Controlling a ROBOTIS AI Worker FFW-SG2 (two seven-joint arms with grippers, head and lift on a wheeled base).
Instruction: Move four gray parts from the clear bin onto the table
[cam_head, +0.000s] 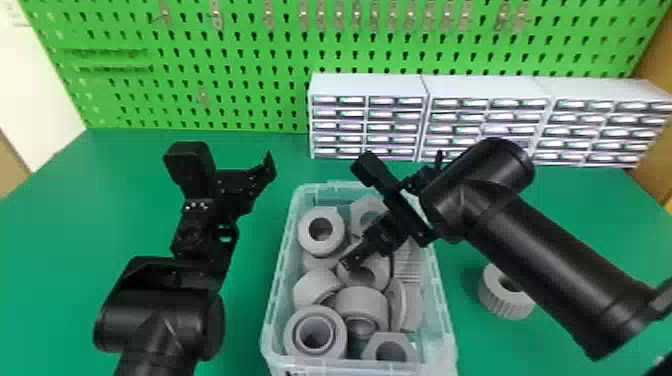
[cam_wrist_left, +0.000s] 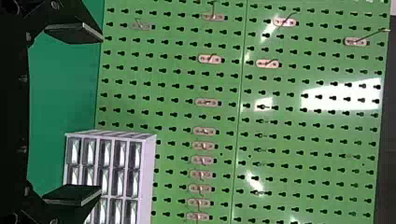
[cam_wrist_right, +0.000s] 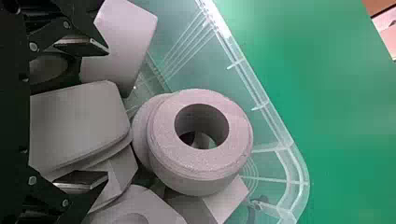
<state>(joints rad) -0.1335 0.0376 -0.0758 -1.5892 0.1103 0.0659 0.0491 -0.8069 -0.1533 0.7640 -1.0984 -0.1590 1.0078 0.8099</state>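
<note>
Black right gripper (cam_head: 372, 237), spread, over clear rectangular plastic bin (cam_head: 278, 286) of gray parts (cam_head: 308, 239). Black left gripper (cam_head: 235, 187), spread, above green table (cam_head: 70, 220). Ribbed gray ring (cam_head: 501, 302) beside bin.

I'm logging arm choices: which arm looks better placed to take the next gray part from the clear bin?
Right, I'd judge: the right gripper is open over gray parts in the clear bin. The left gripper, also open, hangs over the table, left of the bin.

Open lane between left arm (cam_head: 160, 305) and clear bin (cam_head: 278, 287); right arm (cam_head: 540, 250) obstructs far right corner.
</note>
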